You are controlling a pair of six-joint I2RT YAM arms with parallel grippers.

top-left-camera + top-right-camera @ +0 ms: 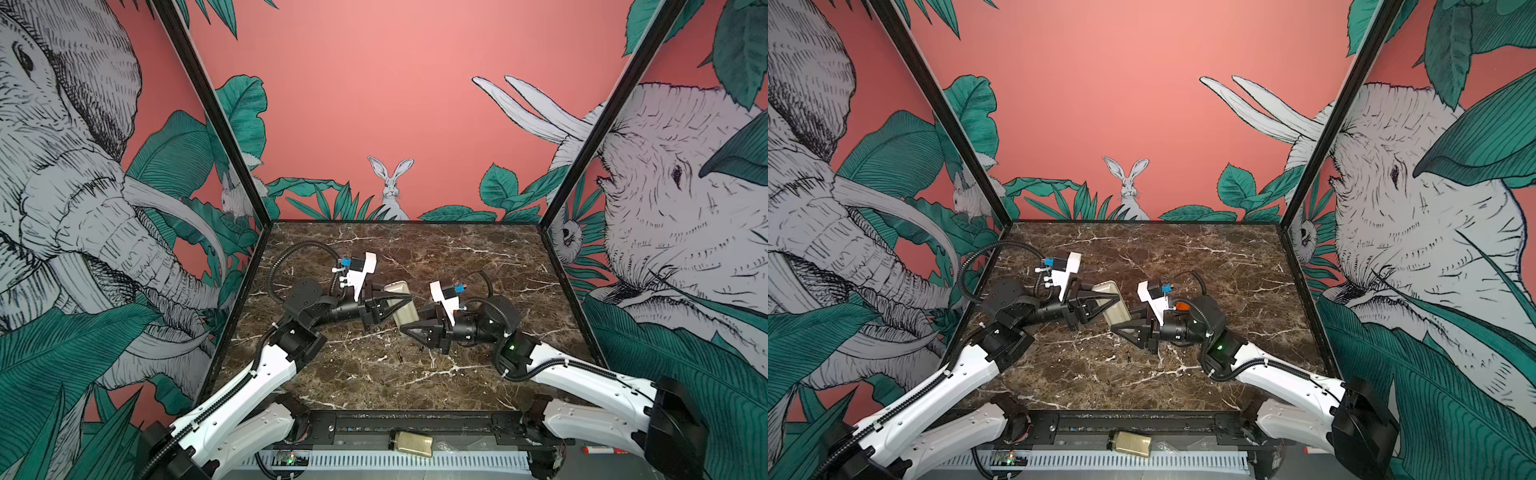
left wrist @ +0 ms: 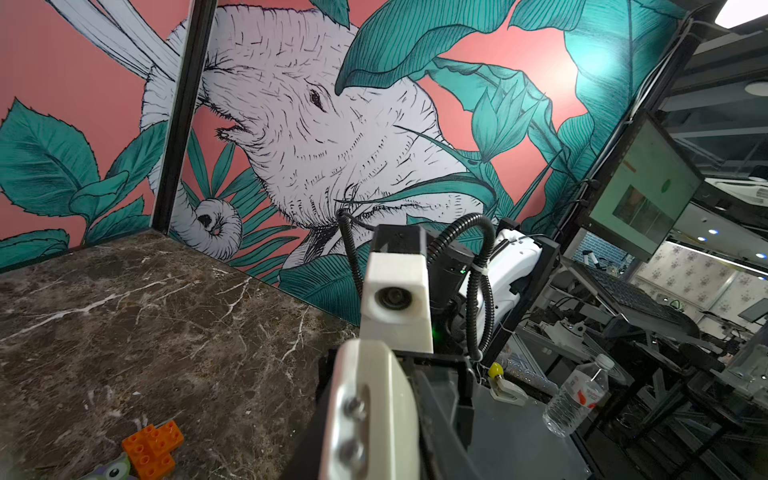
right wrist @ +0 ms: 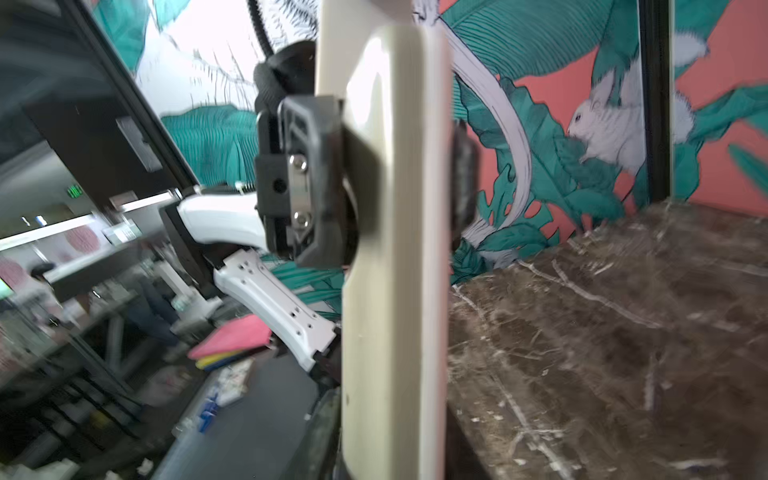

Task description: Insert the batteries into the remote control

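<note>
Both arms meet over the middle of the dark marble table [image 1: 457,257]. The left claw [image 1: 398,297] is clamped shut across the remote control [image 1: 405,316], with 1 finger on each of its long sides, as the right wrist view confirms [image 3: 395,249]. The remote control is held clear of the table, with its plain pale back showing in both top views [image 1: 1118,313] and its length running from far to near. The right claw [image 1: 413,334] reaches in from the right, with its upper finger at the near end of the remote control. Contact there cannot be confirmed, and I cannot tell how wide this claw stands. 1 slim dark battery [image 1: 400,356] appears to lie on the table just near of the 2 claws, apart from both, though it is too small to confirm. A second one is not made out. A yellowish jar [image 1: 411,444] with a black cap lies on its side on the rail at the near edge, off the marble. Orange toy bricks [image 2: 153,451] sit on the table in the left wrist view.
</note>
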